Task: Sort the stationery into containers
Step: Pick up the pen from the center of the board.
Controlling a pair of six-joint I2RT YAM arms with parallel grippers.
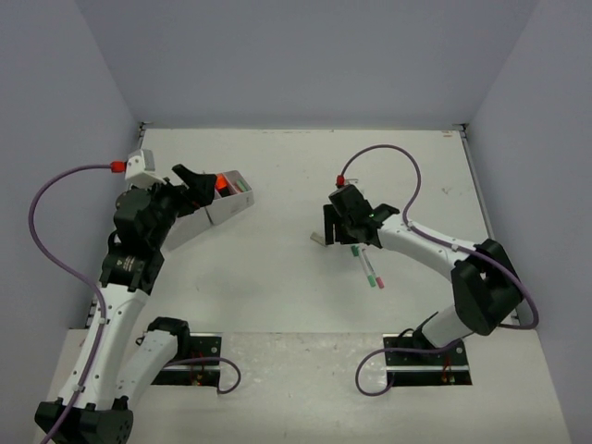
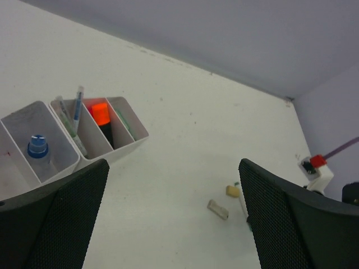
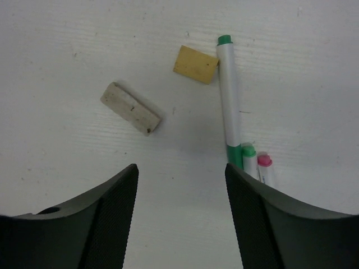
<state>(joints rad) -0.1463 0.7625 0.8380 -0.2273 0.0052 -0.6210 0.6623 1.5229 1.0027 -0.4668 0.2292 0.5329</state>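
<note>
Two white containers (image 2: 120, 150), split into compartments, hold a blue-capped item (image 2: 37, 148), thin pens (image 2: 76, 112) and an orange marker (image 2: 101, 114). The container with the thin pens lies just right of my left gripper (image 1: 196, 188). That left gripper (image 2: 174, 216) is open and empty. My right gripper (image 3: 180, 218) hangs open over the table with nothing between its fingers. Ahead of it lie a grey-beige eraser (image 3: 130, 107) and a yellow eraser (image 3: 195, 64). Beside them are a white pen with green ends (image 3: 229, 101), a green-capped pen (image 3: 248, 157) and a pink-capped pen (image 3: 265, 165).
Grey walls close in the white table (image 1: 277, 277) at the back and both sides. The right arm's purple cable (image 1: 407, 162) loops above the table behind the right gripper (image 1: 342, 231). The pens (image 1: 370, 270) lie just in front of the right arm.
</note>
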